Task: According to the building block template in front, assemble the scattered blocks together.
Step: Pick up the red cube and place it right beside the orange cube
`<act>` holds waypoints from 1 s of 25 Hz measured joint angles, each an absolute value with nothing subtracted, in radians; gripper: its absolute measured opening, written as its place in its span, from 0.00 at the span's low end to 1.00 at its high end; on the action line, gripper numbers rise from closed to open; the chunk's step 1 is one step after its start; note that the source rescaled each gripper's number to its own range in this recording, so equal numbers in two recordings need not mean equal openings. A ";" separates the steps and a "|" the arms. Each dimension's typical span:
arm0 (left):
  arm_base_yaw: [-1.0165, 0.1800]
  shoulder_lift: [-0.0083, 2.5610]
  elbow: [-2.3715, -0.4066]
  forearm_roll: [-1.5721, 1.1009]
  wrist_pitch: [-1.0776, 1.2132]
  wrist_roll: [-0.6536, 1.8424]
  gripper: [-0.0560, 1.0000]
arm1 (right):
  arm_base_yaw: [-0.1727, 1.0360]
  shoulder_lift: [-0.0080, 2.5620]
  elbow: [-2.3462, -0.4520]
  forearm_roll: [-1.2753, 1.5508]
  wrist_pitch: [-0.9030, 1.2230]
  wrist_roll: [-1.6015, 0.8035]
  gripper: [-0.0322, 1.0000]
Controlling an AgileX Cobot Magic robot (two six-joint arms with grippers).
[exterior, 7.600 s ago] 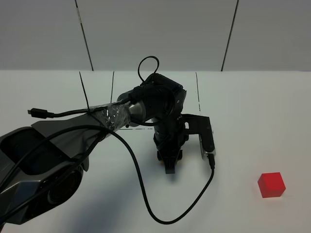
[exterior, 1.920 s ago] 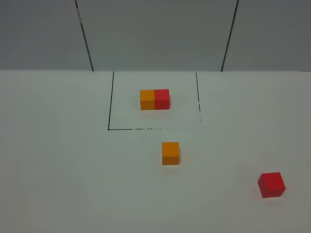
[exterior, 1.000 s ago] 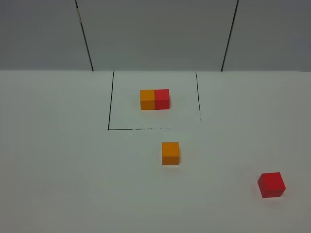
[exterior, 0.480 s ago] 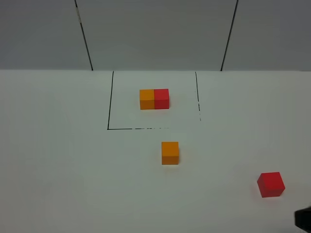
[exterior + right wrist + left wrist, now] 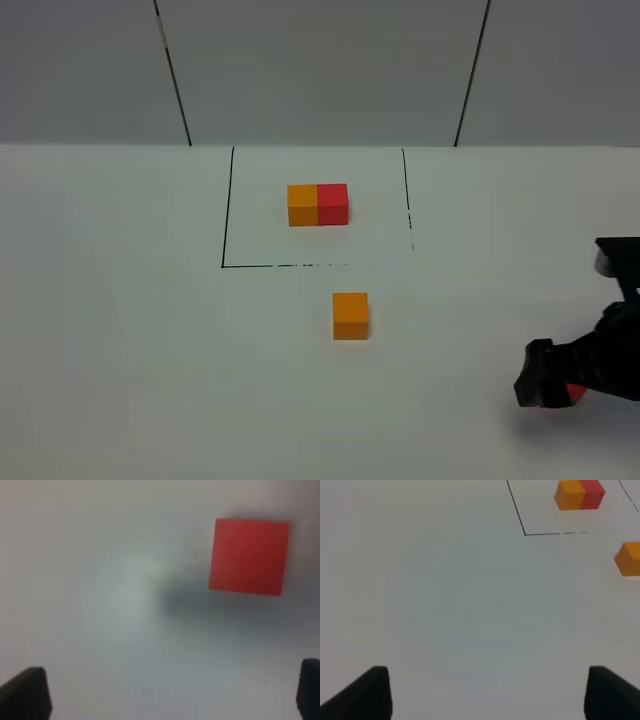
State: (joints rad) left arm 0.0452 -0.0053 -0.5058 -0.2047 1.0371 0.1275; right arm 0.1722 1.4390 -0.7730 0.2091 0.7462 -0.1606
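A: So, where does the template (image 5: 317, 204) stand?
B: At the far part of the counter (image 5: 120, 350), inside a thin black frame (image 5: 227, 220). Its orange half is on the left and its red half on the right, and the two touch each other.
A: And the loose cubes?
B: The orange cube (image 5: 350, 316) lies alone, just outside the near line of the frame, a little to the right of the template. The red cube (image 5: 249, 556) is well apart from it, far to the right and nearer to the high camera. From that camera only a small red part of it shows, because the right arm (image 5: 612, 350) covers it.
A: Does the right tool (image 5: 167, 695) pinch it?
B: No. The wrist picture is blurred, but both tips are spread wide and nothing is between them. The red cube lies ahead of the tips, toward one side, with its shadow beside it.
A: What about the left tool (image 5: 487, 695)?
B: It is also spread wide and holds nothing. It hangs over bare counter, and the template and the orange cube are far ahead of it.
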 joint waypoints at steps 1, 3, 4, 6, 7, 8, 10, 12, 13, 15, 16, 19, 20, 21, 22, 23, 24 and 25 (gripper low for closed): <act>0.045 -0.005 -0.506 -0.205 1.037 0.128 0.67 | 0.187 1.474 -0.788 0.184 0.736 -0.136 0.98; 0.045 -0.005 -0.506 -0.205 1.037 0.128 0.67 | 0.205 1.547 -0.810 0.137 0.718 -0.099 0.98; 0.045 -0.005 -0.506 -0.205 1.037 0.128 0.67 | 0.208 1.577 -0.819 0.124 0.705 -0.084 0.98; 0.045 -0.005 -0.506 -0.205 1.037 0.128 0.67 | 0.213 1.624 -0.829 0.114 0.679 -0.063 0.98; 0.045 -0.005 -0.506 -0.205 1.037 0.128 0.67 | 0.214 1.645 -0.830 0.114 0.664 -0.059 0.98; 0.045 -0.005 -0.506 -0.205 1.037 0.128 0.67 | 0.214 1.660 -0.831 0.114 0.651 -0.059 0.98; 0.045 -0.005 -0.506 -0.205 1.037 0.128 0.67 | 0.214 1.691 -0.831 0.114 0.625 -0.056 0.98; 0.045 -0.005 -0.506 -0.205 1.037 0.128 0.67 | 0.214 1.714 -0.833 0.114 0.601 -0.048 0.98; 0.045 -0.005 -0.506 -0.205 1.037 0.128 0.67 | 0.214 1.725 -0.834 0.114 0.587 -0.040 0.98; 0.045 -0.005 -0.506 -0.205 1.037 0.128 0.67 | 0.214 1.745 -0.834 0.114 0.564 -0.032 0.98; 0.045 -0.005 -0.506 -0.205 1.037 0.128 0.67 | 0.214 1.755 -0.834 0.114 0.555 -0.030 0.98; 0.045 -0.005 -0.506 -0.205 1.037 0.128 0.67 | 0.214 1.787 -0.835 0.114 0.535 -0.026 0.96; 0.045 -0.005 -0.506 -0.205 1.037 0.128 0.67 | 0.214 1.799 -0.835 0.114 0.531 -0.025 0.95; 0.045 -0.005 -0.506 -0.205 1.037 0.128 0.67 | 0.214 1.809 -0.835 0.114 0.528 -0.025 0.93; 0.045 -0.005 -0.506 -0.205 1.037 0.128 0.67 | 0.214 1.817 -0.835 0.114 0.526 -0.025 0.91; 0.045 -0.005 -0.506 -0.205 1.037 0.128 0.67 | 0.214 1.823 -0.836 0.114 0.524 -0.025 0.89; 0.045 -0.005 -0.506 -0.205 1.037 0.128 0.67 | 0.214 1.825 -0.835 0.112 0.524 -0.025 0.86; 0.045 -0.005 -0.506 -0.205 1.037 0.128 0.67 | 0.214 1.825 -0.836 0.113 0.523 -0.025 0.83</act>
